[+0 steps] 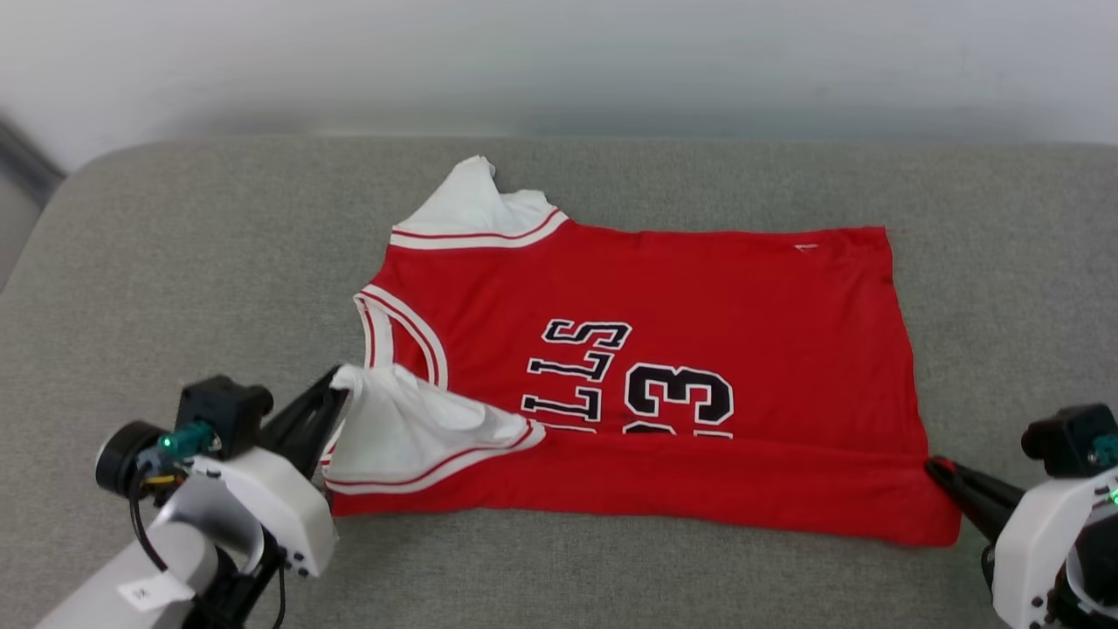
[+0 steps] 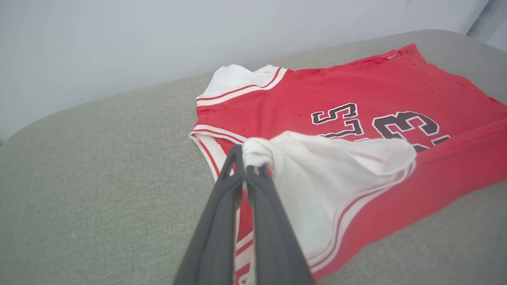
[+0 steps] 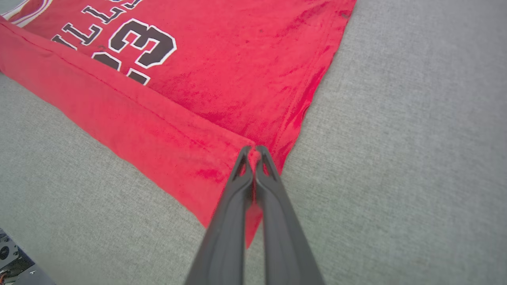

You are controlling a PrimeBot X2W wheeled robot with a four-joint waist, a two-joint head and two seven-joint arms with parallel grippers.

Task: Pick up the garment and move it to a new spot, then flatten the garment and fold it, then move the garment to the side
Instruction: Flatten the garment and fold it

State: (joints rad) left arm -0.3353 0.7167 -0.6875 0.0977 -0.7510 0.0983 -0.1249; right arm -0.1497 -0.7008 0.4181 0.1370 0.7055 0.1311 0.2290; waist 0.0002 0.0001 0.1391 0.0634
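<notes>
The left pincer (image 1: 339, 383) is clamped on the near white sleeve. The garment (image 1: 699, 297) lies flat on the grey cushion (image 1: 175, 262), near edge folded over. The right pincer (image 1: 936, 467) pinches its hem corner. Further folding and moving aside seem left.

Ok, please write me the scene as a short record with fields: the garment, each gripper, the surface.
garment: lies front up; near edge folded over part of the lettering
left gripper: shut on the white sleeve
right gripper: shut on the folded corner at the hem
surface: grey cushion
</notes>
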